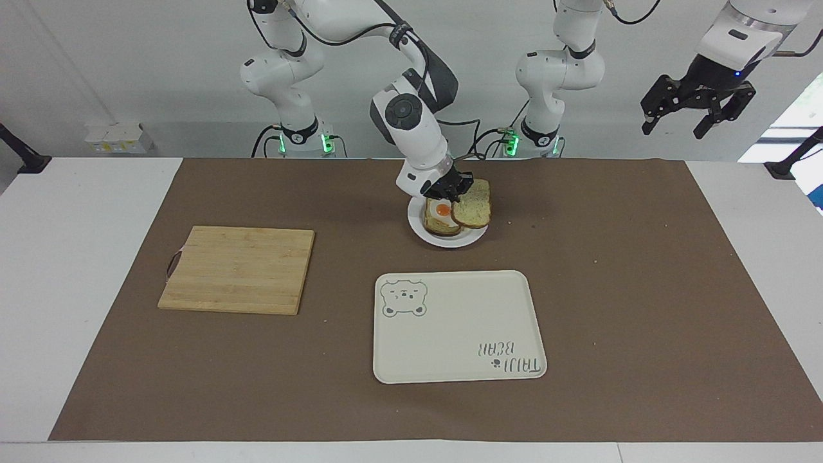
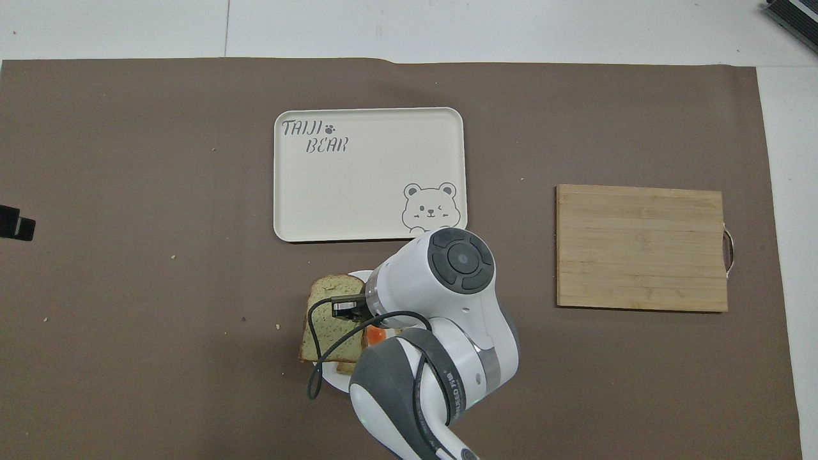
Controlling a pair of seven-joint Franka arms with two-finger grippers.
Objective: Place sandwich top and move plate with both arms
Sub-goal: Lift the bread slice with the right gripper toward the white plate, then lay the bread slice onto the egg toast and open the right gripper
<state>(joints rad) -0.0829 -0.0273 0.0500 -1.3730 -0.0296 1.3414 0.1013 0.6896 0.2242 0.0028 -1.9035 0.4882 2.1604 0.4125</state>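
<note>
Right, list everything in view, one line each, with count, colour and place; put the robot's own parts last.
Speckled bread slice with brown crust: one, pale, held in the air over the plate, partly over the egg slice.
Bread slice with fried egg: one, brown with white and orange egg, on the plate.
Small round plate: one, white, nearer to the robots than the tray.
Rectangular bear tray: one, cream.
Wooden cutting board: one, light brown, toward the right arm's end.
Table mat: one, brown.
Right pincer: black, shut on the speckled slice.
Left pincer: black, open, waiting raised off the mat's end.
</note>
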